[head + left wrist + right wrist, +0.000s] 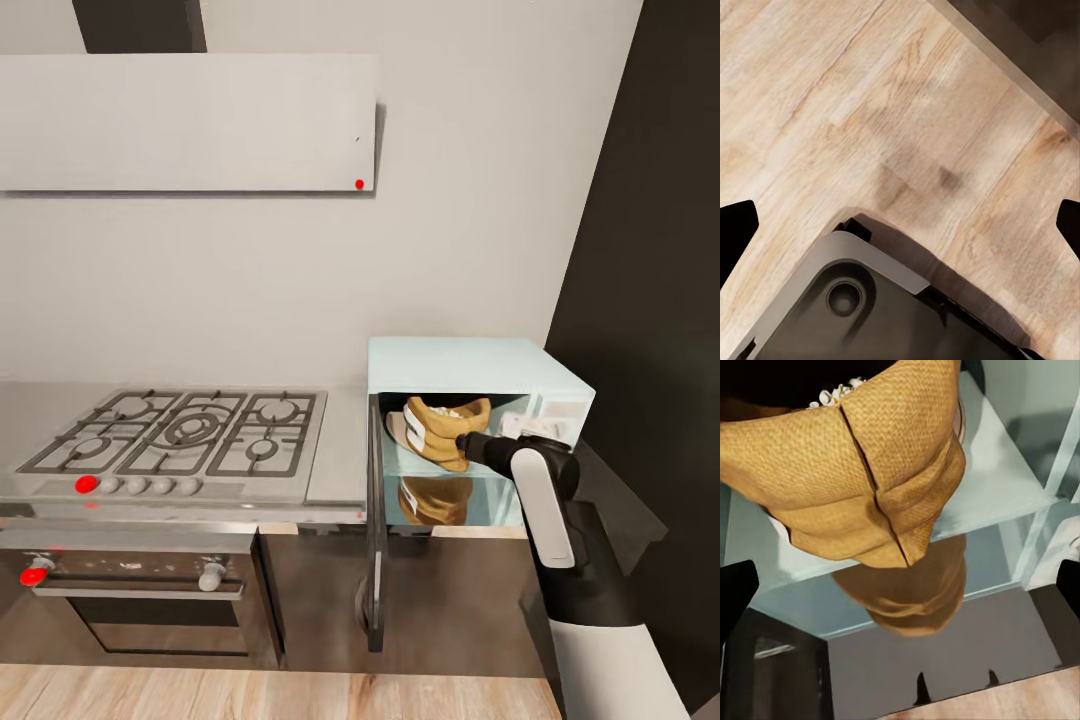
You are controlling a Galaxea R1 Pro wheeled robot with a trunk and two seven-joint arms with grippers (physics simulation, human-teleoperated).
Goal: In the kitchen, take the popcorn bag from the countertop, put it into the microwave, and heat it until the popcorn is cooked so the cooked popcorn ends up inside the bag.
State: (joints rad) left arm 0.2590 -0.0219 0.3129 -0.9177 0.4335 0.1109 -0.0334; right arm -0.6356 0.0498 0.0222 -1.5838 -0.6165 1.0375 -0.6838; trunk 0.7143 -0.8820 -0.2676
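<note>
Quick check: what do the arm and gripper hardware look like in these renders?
The right arm has a white rounded shell on black links, ending in a matte black wrist. The right gripper's fingertips and the left gripper's fingertips are plain black wedges. No cables or markings visible.

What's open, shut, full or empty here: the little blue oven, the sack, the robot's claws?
microwave: door swung open.
popcorn bag: inside the microwave, lying tilted, pale pieces at its mouth.
right gripper: open, just before the bag.
left gripper: open, empty, over the wood floor.
stove: no flame visible.
</note>
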